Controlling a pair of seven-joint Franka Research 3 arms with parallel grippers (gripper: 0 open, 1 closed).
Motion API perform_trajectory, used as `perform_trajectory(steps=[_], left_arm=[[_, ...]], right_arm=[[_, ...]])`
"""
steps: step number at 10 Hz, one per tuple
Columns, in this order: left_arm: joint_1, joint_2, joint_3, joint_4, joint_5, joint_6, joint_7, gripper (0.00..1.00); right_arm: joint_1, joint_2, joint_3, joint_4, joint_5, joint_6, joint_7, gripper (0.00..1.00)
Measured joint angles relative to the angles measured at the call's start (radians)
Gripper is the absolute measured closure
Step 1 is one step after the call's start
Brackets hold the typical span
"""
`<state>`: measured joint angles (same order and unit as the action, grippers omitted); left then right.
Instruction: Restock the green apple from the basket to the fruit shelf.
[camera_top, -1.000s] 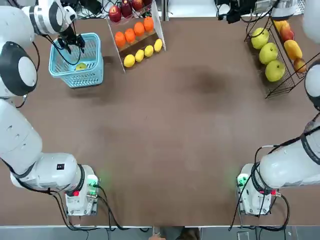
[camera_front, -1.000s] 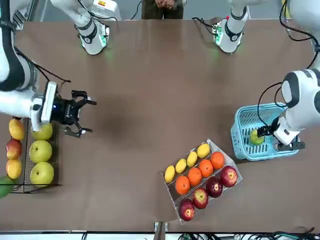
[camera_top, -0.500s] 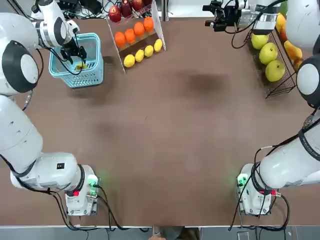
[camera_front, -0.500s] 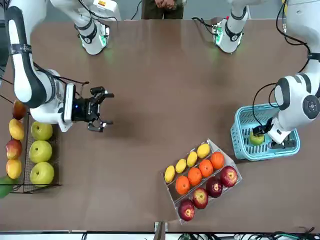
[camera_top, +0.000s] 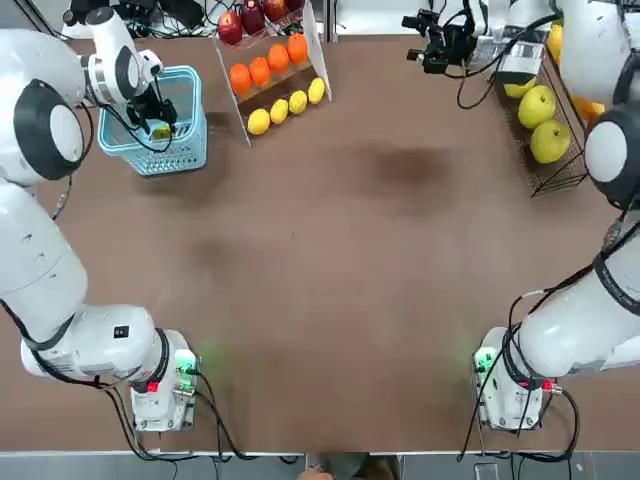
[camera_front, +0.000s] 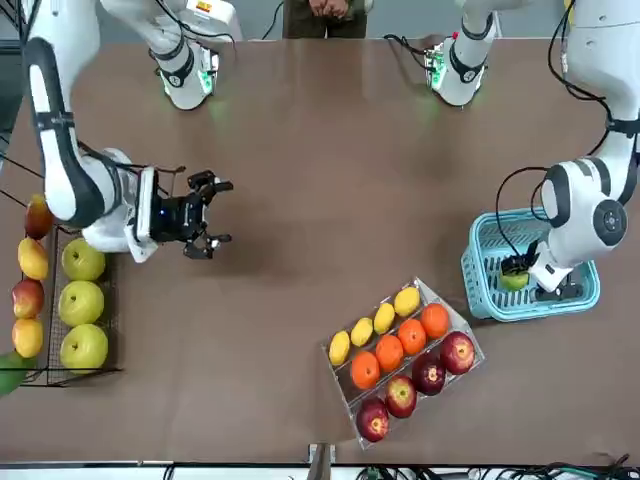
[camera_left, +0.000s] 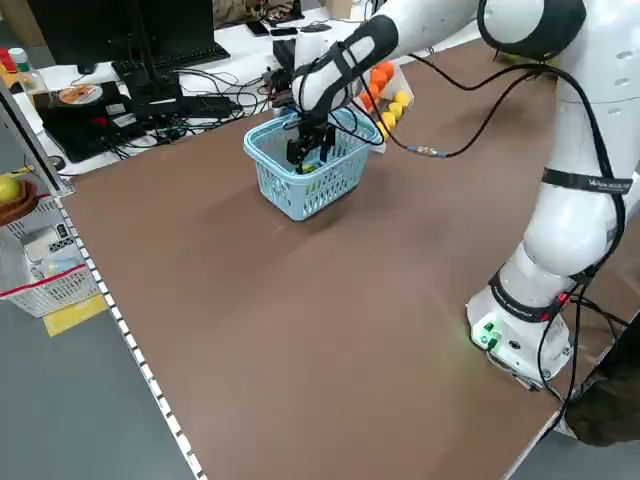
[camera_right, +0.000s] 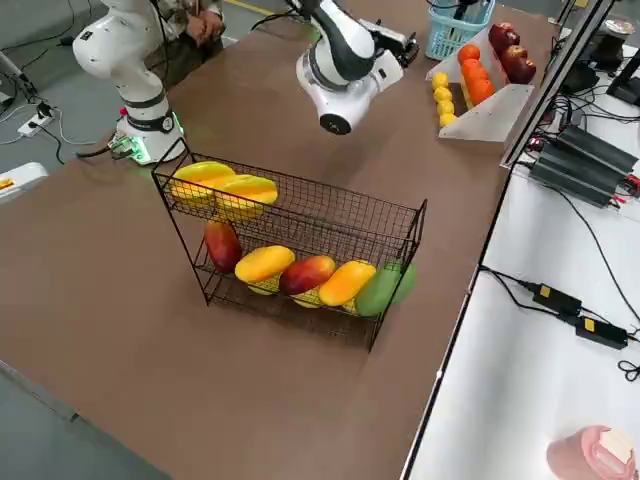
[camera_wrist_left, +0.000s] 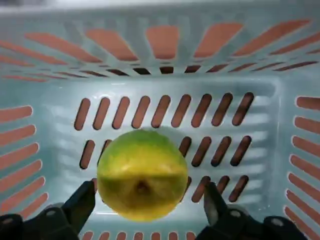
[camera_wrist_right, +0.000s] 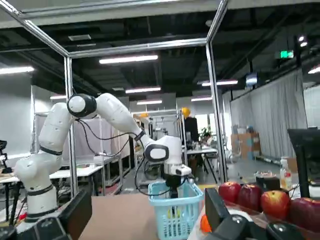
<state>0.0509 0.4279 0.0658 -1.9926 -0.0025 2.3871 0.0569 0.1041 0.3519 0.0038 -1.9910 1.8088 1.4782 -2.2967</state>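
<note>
Green apple (camera_wrist_left: 142, 175) lay on the floor of the basket (camera_wrist_left: 150, 100), directly between the 2 spread fingers (camera_wrist_left: 82, 202) of the left gripper (camera_wrist_left: 145, 210), 1 finger on each flank, with gaps showing on both sides in the left wrist view. Jaws stood wide, not yet pressing the fruit. Round body, no real long axis to favour; dimpled end faced up toward the wrist camera. From overhead, left gripper (camera_top: 152, 110) sat down inside the basket (camera_top: 190, 100), at the far left corner of the table.

Judged as the moment just ahead of the pinch: fruit lay straight below the palm and centred, so only a closing squeeze looked needed, then a lift clear of the rim.

Right gripper (camera_front: 208, 214) hovered over bare table, fingers parted and holding nothing, pointing across toward the basket, with the fruit shelf (camera_front: 95, 372) just behind its wrist. Left arm far nearer the apple; right arm far nearer the shelf, well apart from the basket, so a handover mid-table seemed likely.
</note>
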Motion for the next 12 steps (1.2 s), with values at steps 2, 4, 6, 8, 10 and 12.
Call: perform_trajectory(steps=[2,4,6,8,10,12], left_arm=[[0.000,0.021,0.000,0.000,0.000,0.043,0.000,0.04],[0.000,0.041,0.000,-0.001,0.000,0.073,0.000,0.03],[0.000,0.058,-0.001,-0.001,0.000,0.087,0.000,0.03],[0.000,0.061,-0.002,-0.001,0.000,0.087,0.000,0.06],[0.000,0.060,-0.002,0.001,0.000,0.087,0.000,0.13],[0.000,0.053,-0.002,0.006,0.000,0.084,0.000,0.13]], right_arm=[[0.020,0.030,0.001,0.000,0.047,-0.027,-0.033,0.00],[0.022,0.036,0.000,-0.001,0.052,-0.028,-0.033,0.00],[0.023,0.049,0.000,-0.007,0.052,-0.027,-0.033,0.00],[0.026,0.054,0.001,-0.009,0.053,-0.027,-0.025,0.00],[0.031,0.054,0.001,-0.012,0.063,-0.021,-0.004,0.02],[0.037,0.056,0.001,-0.021,0.088,-0.016,0.020,0.03]])
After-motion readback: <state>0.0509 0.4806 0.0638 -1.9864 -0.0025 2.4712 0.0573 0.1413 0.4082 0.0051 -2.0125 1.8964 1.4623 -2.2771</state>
